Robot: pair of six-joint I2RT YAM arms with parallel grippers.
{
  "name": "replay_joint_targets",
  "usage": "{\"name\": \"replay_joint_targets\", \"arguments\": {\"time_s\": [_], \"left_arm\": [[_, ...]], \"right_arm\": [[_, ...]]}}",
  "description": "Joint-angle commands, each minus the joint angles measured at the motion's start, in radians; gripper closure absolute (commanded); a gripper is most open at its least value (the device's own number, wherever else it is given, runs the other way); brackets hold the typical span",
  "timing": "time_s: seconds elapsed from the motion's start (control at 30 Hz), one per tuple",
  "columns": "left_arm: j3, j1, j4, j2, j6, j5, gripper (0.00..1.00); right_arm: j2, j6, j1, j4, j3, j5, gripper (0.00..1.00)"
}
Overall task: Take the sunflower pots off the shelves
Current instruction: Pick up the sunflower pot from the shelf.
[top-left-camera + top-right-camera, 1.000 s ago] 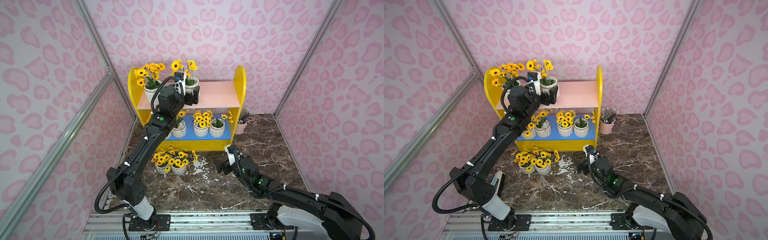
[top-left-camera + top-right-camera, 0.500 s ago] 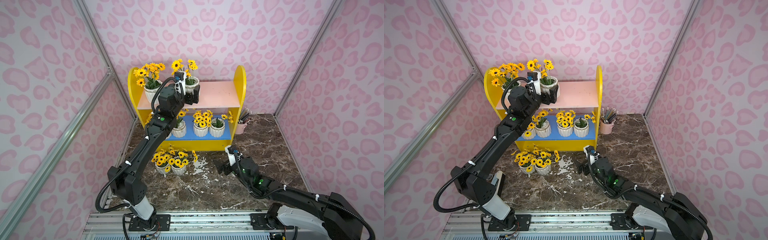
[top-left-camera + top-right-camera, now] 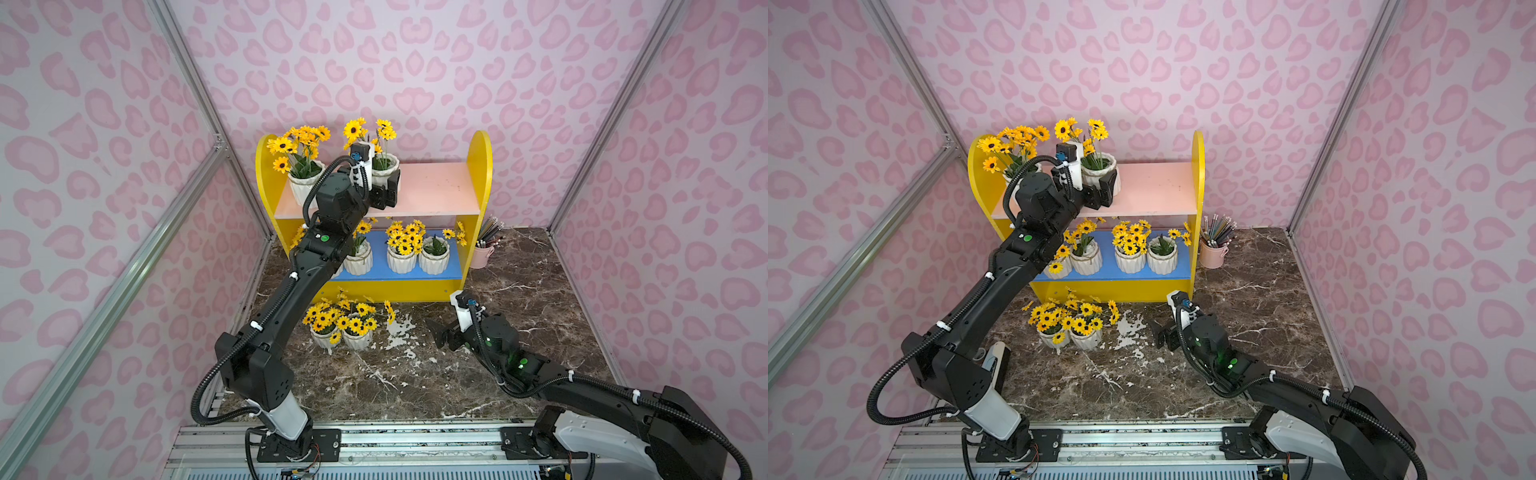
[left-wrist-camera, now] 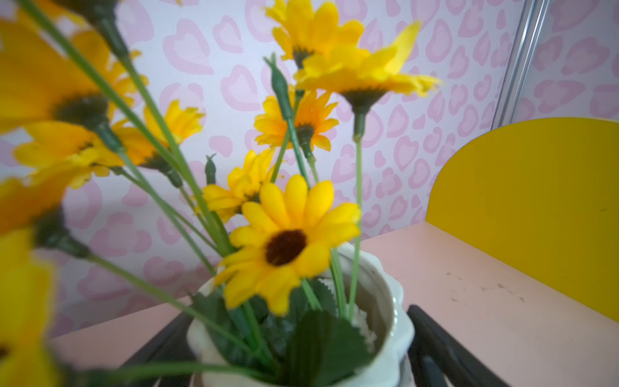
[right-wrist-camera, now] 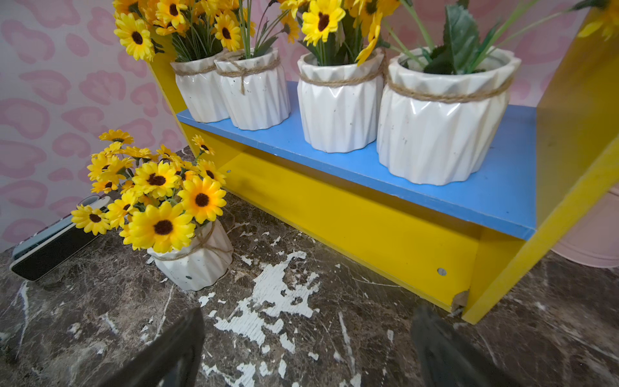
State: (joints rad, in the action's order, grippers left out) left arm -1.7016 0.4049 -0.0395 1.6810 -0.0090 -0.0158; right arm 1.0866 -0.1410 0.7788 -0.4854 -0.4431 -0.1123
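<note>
The yellow shelves [image 3: 480,166] stand at the back, with a pink upper board [image 3: 432,187] and a blue lower board [image 3: 455,270]. Two sunflower pots are on the upper board: one at its left end [image 3: 303,187] and one beside it [image 3: 384,170]. My left gripper [image 3: 380,183] [image 4: 299,315] is open, with a finger on each side of that second pot [image 4: 395,335]. I cannot tell whether the fingers touch it. Several twine-wrapped pots [image 5: 338,110] line the lower board. Two more [image 3: 324,336] [image 3: 357,338] stand on the floor. My right gripper [image 3: 440,336] [image 5: 306,321] is open and empty, low over the floor.
A pink cup of pencils [image 3: 484,253] stands right of the shelves. A flat black-and-white device [image 5: 50,248] lies on the floor by the left wall. The dark marble floor has a peeled white patch [image 3: 399,332]. Pink walls close in on three sides.
</note>
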Motion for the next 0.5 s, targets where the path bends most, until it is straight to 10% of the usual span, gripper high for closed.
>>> {"name": "replay_joint_targets", "arguments": {"time_s": [0.0, 0.47], "left_arm": [[0.009, 0.0, 0.035, -0.02, 0.014, -0.059, 0.05], [0.095, 0.0, 0.074, -0.088, 0.015, -0.048, 0.02]], "right_arm": [[0.002, 0.0, 0.0, -0.028, -0.006, 0.006, 0.02], [0.016, 0.008, -0.002, -0.024, -0.012, -0.004, 0.02]]}}
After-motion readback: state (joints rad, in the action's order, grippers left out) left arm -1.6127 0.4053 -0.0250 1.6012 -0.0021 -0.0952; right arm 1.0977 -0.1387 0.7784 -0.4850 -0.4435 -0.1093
